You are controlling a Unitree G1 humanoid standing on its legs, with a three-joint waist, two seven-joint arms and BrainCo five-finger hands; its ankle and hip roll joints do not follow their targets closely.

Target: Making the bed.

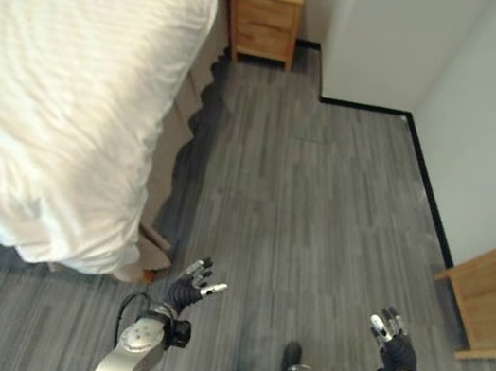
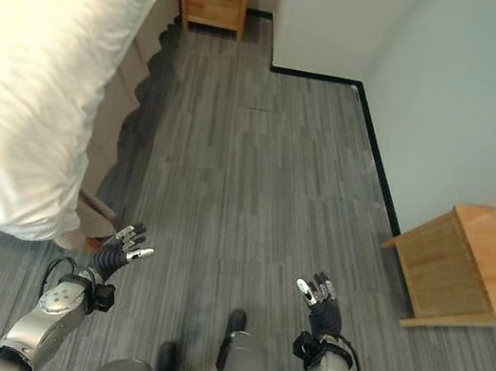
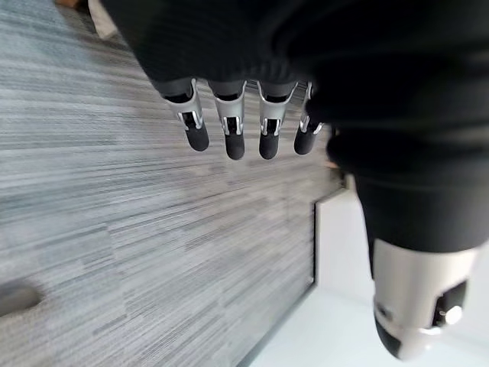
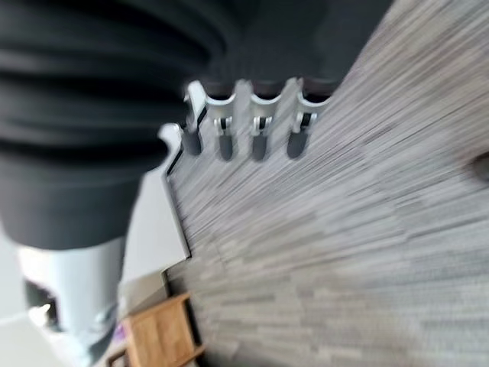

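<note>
The bed (image 1: 64,86) stands at the left of the grey floor (image 1: 301,214), a white duvet (image 1: 37,129) covering it and hanging over its near corner; the left hand (image 1: 193,286) hovers above the floor just beside that corner, fingers spread and holding nothing; the right hand (image 1: 391,338) hangs well apart to the right, fingers straight and empty; a wooden nightstand (image 1: 264,13) sits by the bed's far end; another wooden cabinet (image 2: 474,264) stands against the right wall.

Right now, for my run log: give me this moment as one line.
task: making the bed | left hand: open, empty, near duvet corner | right hand: open, empty | stage: duvet untouched
</note>
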